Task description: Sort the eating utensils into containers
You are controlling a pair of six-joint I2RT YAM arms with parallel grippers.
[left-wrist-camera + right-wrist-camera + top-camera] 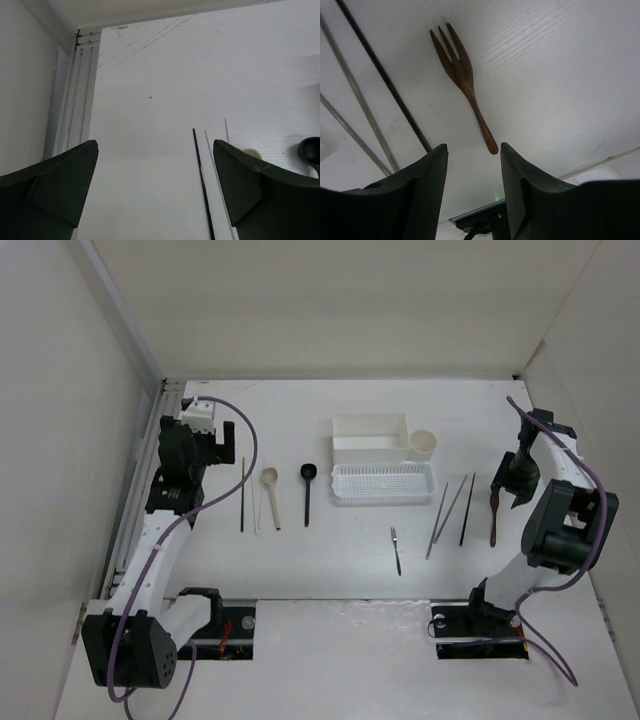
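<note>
My left gripper is open and empty at the far left, above the table. In its wrist view a black stick and a pale stick lie just inside the right finger. A beige spoon and a black spoon lie to their right. My right gripper is open and empty over a brown fork. In its wrist view the fork has its handle end just beyond the fingertips. The white box, beige cup and basket tray stand at the centre back.
Two grey sticks and a black stick lie left of the brown fork; they also show in the right wrist view. A small grey fork lies in front of the tray. An aluminium rail runs along the left wall.
</note>
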